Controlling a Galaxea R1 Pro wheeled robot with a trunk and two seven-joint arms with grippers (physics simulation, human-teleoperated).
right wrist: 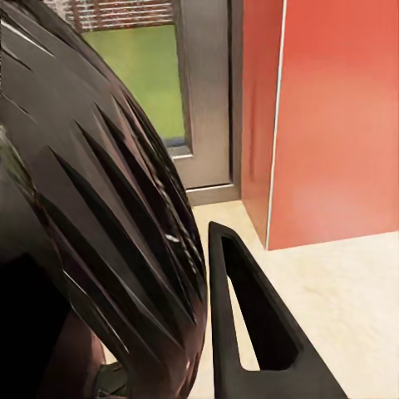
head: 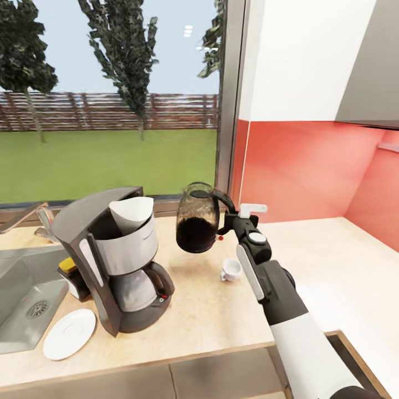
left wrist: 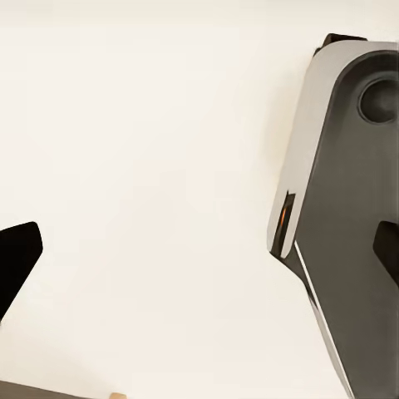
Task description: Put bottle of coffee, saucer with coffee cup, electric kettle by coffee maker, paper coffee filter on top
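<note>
Holding the kettle [head: 198,219] aloft by its loop handle, my right gripper [head: 231,217] is closed on that handle, and the kettle hangs clear of the countertop [head: 221,316], tilted a little. In the right wrist view the dark handle looms just beside one finger [right wrist: 249,324].

Findings: the coffee maker [head: 119,266] stands beyond the kettle from my gripper, filter [head: 133,213] already seated in its top. The cup [head: 231,269] lies on the countertop below my wrist, well apart from the saucer [head: 70,332], which rests past the maker near the sink [head: 27,299].

Recommended practice: level the kettle before lowering, bring it straight down onto the bare countertop between cup and maker, and release only once the base sits flat. I judge the risks to be clipping the cup or nudging the maker.

My left gripper [left wrist: 208,258] is wide apart, holding nothing, with something grey near one finger.
</note>
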